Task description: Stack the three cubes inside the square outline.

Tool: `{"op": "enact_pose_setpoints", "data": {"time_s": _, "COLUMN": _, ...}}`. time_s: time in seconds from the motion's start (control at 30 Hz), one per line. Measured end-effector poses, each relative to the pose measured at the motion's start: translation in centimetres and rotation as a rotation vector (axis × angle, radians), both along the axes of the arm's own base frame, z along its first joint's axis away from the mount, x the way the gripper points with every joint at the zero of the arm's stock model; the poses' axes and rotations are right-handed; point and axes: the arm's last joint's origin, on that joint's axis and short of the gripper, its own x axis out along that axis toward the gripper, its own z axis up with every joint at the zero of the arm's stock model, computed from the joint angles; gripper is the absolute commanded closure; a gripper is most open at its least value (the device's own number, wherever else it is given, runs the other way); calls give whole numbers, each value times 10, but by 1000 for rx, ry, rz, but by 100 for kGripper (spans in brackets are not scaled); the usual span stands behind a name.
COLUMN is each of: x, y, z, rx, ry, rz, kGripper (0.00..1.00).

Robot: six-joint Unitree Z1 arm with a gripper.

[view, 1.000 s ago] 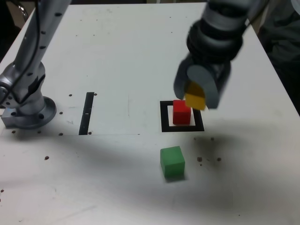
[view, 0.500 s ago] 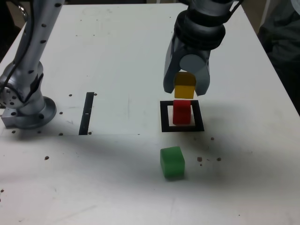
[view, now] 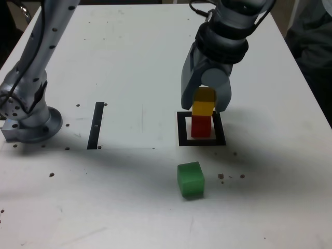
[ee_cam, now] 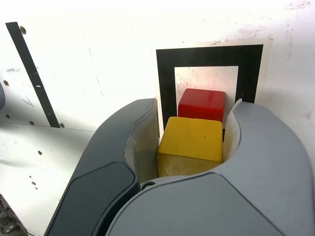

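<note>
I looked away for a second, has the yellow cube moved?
Yes. In the exterior view the yellow cube has shifted left and down, from beside the red cube to directly above it, over the square outline.

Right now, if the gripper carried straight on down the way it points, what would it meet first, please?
The yellow cube held in the gripper would meet the red cube first; they may already touch. It stands in the square outline.
</note>
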Motion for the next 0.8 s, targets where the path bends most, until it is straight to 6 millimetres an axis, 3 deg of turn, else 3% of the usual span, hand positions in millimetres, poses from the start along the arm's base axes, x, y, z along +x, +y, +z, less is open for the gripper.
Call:
{"op": "enact_pose_setpoints", "data": {"time_s": 0.37, "x": 5, "y": 1, "z": -13, "rx": -21, "ry": 30, "rz": -1, "kGripper": 76}}
{"op": "enact_pose_setpoints", "data": {"time_s": 0.43, "x": 5, "y": 2, "z": -13, "rx": -22, "ry": 31, "rz": -2, "kGripper": 61}}
{"op": "enact_pose_setpoints", "data": {"time_s": 0.53, "x": 6, "y": 3, "z": -15, "rx": -29, "ry": 29, "rz": -12, "kGripper": 23}}
{"op": "enact_pose_setpoints", "data": {"time_s": 0.6, "x": 6, "y": 5, "z": -16, "rx": -35, "ry": 33, "rz": -18, "kGripper": 5}}
{"op": "enact_pose_setpoints", "data": {"time_s": 0.67, "x": 5, "y": 6, "z": -17, "rx": -37, "ry": 35, "rz": -17, "kGripper": 1}}
{"op": "enact_pose_setpoints", "data": {"time_s": 0.8, "x": 4, "y": 8, "z": -20, "rx": -43, "ry": 46, "rz": -14, "kGripper": 0}}
